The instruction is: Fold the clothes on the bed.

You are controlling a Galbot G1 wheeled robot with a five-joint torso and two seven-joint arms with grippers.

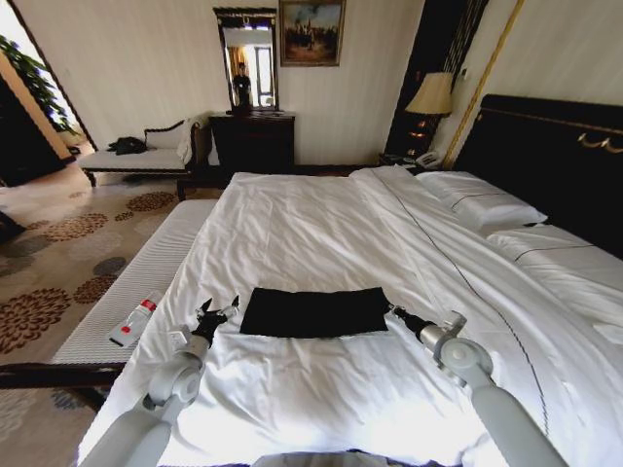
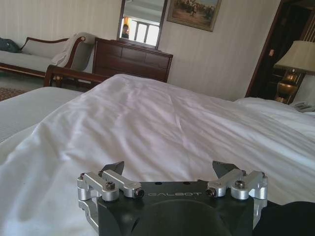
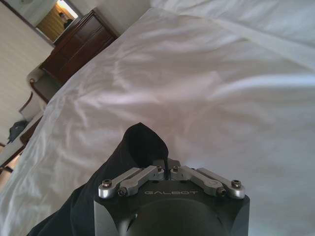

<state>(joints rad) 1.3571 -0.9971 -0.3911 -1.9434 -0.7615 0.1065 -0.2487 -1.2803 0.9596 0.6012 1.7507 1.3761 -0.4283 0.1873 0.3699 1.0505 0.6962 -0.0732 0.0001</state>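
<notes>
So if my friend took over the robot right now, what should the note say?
Left gripper: jaws open, empty, just off the left edge of the black T-shirt.
Right gripper: jaws shut on the shirt's right edge, pinching up a fold.
The shirt lies as a flat rectangular strip near the foot of the bed.
Done: looks partly folded already.
Left: probably another fold, then let go.

Black T-shirt (image 1: 313,311) lies folded into a flat rectangle on the white duvet near the foot of the bed (image 1: 321,233). Left gripper (image 1: 218,312) just off its left edge, fingers spread, nothing held. Right gripper (image 1: 392,311) at the shirt's right edge, touching the fabric; fingers shut. White pillows (image 1: 484,206) against the dark headboard (image 1: 555,146). White bottle with a red band (image 1: 134,321) on the pale bench (image 1: 146,282) alongside the bed.
</notes>
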